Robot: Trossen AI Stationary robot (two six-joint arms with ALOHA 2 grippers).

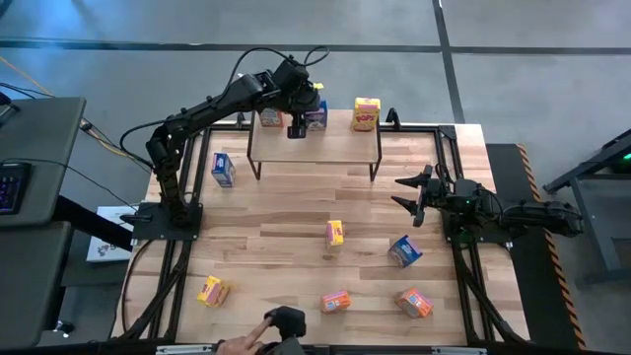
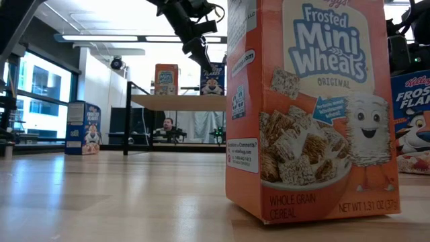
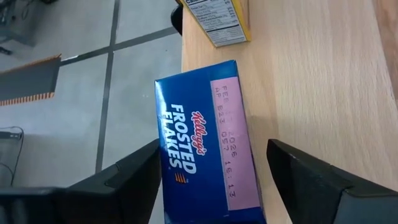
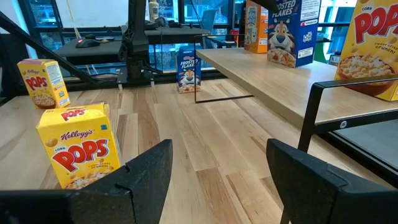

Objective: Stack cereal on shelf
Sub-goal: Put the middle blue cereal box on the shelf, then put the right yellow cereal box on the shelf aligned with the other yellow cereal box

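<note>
Shelf (image 1: 315, 146): upper centre of the high view, light board on black legs.
On shelf: 3 boxes along its far edge – orange box (image 1: 270, 118) at the left, blue box (image 1: 315, 116) in the middle, yellow box (image 1: 367, 113) at the right.
Left gripper (image 1: 297, 126): over the shelf's left half, fingers (image 3: 118, 180) spread on both sides of the blue box, a gap showing on at least 1 side.
Right gripper (image 1: 412, 193): right of the shelf above the table, jaws apart, holding nothing.
Table (image 1: 286, 212): 6 more boxes – 1 blue at upper left (image 1: 223, 169), 1 yellow in the centre (image 1: 334, 233), 1 blue right of it (image 1: 405, 250), 3 along the lower edge (image 1: 335, 301).
</note>
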